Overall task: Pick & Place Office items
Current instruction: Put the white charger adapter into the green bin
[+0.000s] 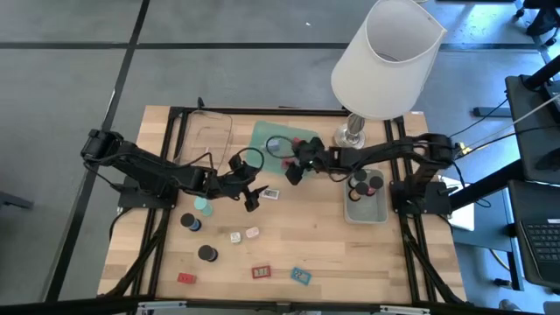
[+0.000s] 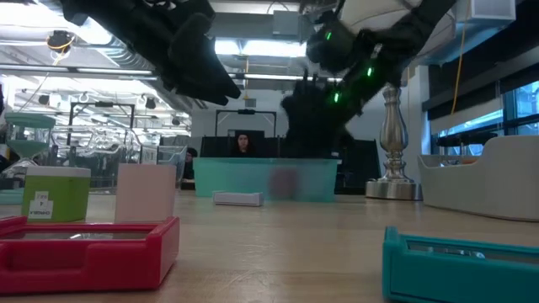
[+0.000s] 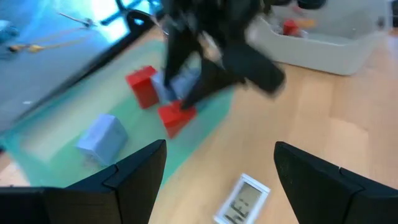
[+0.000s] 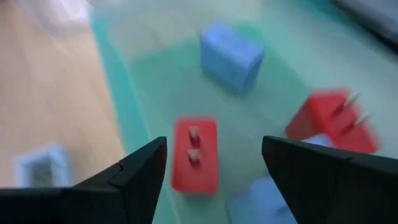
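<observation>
My left gripper [image 1: 252,199] hangs open over the table's middle, above a small white flat piece [image 3: 242,199] that lies between its fingers' lines in the left wrist view. My right gripper [image 1: 293,171] is open above the green tray [image 1: 262,138]. Under it lie a red block [image 4: 194,155], a blue block [image 4: 231,56] and a red pronged block [image 4: 333,121]. On the wood nearer the near edge lie a mint-green cap [image 1: 203,206], black caps [image 1: 207,254], white-pink blocks [image 1: 244,234] and flat red [image 1: 262,272] and teal [image 1: 301,276] rectangles.
A grey tray [image 1: 366,210] with black caps and red pieces sits at the right. A clear tray [image 1: 206,136] lies at the far left. The white-shaded lamp [image 1: 385,61] stands at the far right, close behind my right arm. Bare wood lies between the loose pieces.
</observation>
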You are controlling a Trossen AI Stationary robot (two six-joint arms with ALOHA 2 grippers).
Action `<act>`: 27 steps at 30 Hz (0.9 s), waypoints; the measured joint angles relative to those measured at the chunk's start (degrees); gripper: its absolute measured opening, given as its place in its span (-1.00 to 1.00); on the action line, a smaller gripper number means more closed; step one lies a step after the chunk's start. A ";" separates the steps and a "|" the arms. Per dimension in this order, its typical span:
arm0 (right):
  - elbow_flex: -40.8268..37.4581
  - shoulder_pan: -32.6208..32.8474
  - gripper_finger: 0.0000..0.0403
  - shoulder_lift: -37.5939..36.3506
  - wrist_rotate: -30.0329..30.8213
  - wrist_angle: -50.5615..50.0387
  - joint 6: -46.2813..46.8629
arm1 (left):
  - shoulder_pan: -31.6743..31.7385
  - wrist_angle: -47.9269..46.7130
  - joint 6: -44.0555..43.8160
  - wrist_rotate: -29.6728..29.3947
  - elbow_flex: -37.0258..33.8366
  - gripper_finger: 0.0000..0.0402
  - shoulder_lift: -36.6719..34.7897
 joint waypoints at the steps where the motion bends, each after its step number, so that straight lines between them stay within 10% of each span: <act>1: 0.08 -0.01 0.35 -1.68 -0.32 -0.06 -0.01 | 0.00 -0.23 -0.01 1.85 0.00 0.47 0.00; 11: 0.25 2.55 0.37 -14.15 -0.91 -9.21 -0.47 | -4.36 -2.35 -4.17 23.63 0.00 0.47 0.00; 27: 0.25 10.76 0.37 -16.54 2.11 -12.31 3.41 | -15.67 -2.83 -16.51 11.01 0.00 0.47 5.39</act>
